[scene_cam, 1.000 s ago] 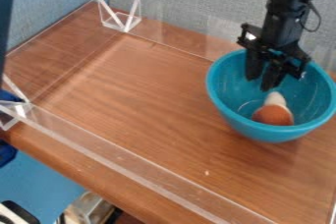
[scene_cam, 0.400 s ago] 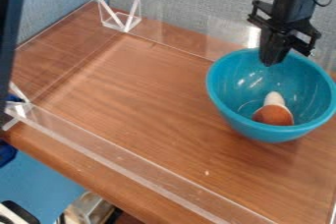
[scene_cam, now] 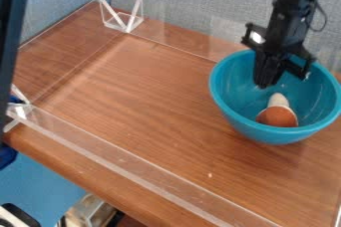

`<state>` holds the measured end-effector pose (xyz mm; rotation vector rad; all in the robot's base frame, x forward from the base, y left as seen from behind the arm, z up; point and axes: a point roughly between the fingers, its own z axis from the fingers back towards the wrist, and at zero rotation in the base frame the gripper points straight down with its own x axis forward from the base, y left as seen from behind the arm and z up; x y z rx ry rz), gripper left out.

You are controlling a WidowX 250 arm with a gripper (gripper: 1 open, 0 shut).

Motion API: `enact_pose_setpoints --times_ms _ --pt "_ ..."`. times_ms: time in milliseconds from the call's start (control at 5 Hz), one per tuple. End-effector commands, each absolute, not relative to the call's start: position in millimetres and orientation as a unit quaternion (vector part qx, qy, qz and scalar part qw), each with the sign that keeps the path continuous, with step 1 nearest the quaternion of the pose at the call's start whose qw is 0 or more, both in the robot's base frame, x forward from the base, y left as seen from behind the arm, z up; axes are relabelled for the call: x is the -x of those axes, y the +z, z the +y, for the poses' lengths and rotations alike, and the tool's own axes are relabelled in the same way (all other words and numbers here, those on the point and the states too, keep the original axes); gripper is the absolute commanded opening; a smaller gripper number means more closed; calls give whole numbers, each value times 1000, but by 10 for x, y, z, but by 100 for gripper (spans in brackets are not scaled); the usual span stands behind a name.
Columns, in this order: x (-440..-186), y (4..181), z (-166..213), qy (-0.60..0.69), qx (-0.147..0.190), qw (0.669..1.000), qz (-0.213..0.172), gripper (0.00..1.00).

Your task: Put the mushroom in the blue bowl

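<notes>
No readable writing; mushroom (scene_cam: 277,113) lies inside blue bowl (scene_cam: 233,103).

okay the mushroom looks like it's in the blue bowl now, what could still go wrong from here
The gripper hangs shut inside the blue bowl, just above the mushroom. Going lower, it could press on the mushroom or knock it about. Moving sideways before lifting, it might catch the bowl's rim and shove or tip the bowl, which sits close to the table's right edge.
</notes>
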<state>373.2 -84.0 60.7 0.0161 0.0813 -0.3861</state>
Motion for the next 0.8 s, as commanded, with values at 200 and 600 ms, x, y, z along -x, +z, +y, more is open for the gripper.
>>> enact_pose_setpoints --times_ms 200,600 --pt "-3770 937 -766 -165 -11 986 19 0" --pt "-3755 753 -611 -126 -13 991 31 0"
